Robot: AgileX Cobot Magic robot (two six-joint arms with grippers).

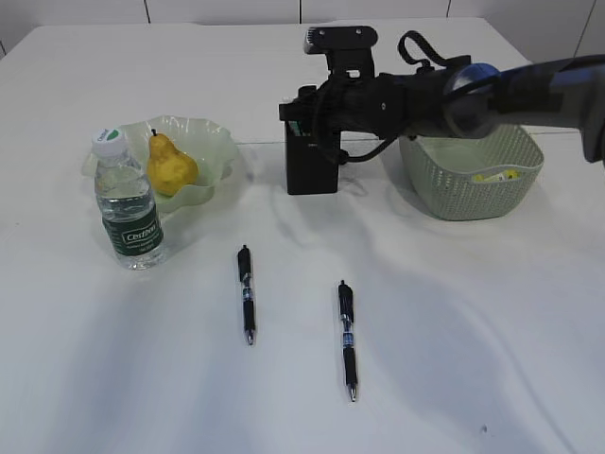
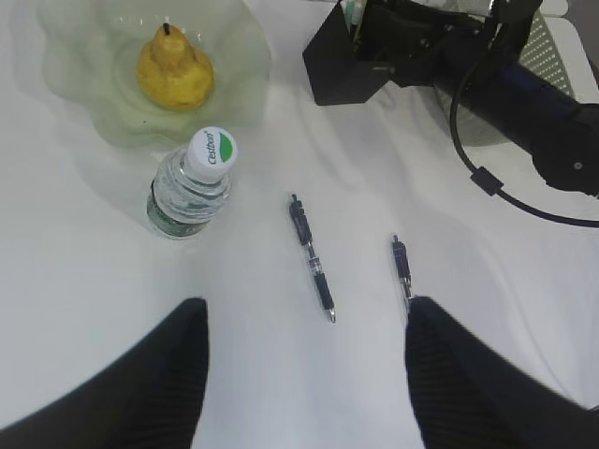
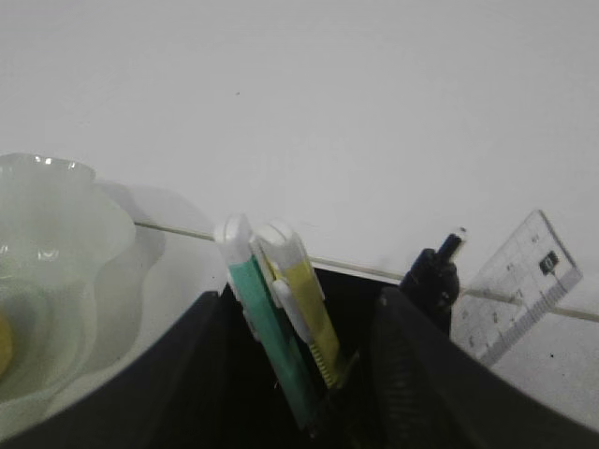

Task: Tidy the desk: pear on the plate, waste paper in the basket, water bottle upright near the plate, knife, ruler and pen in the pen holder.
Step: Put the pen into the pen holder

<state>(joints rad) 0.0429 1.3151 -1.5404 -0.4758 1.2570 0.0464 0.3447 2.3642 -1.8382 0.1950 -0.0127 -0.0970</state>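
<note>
Two pens (image 1: pixel 247 295) lie on the table at lower centre, long axes near vertical in frame; left gripper (image 2: pixel 304 360) hangs just below them, jaws wide, empty; right gripper (image 3: pixel 299 374), parted, empty, over pen holder (image 1: pixel 310 161), upper centre; left arm nearer.

Bright, even light washes the white table (image 1: pixel 454 359) nearly shadowless, soft grey shadows trailing the water bottle (image 1: pixel 128 203) and plate (image 1: pixel 213 142), while dark gripper fingers (image 2: pixel 112 393) blur across the lower edge of both wrist views.
</note>
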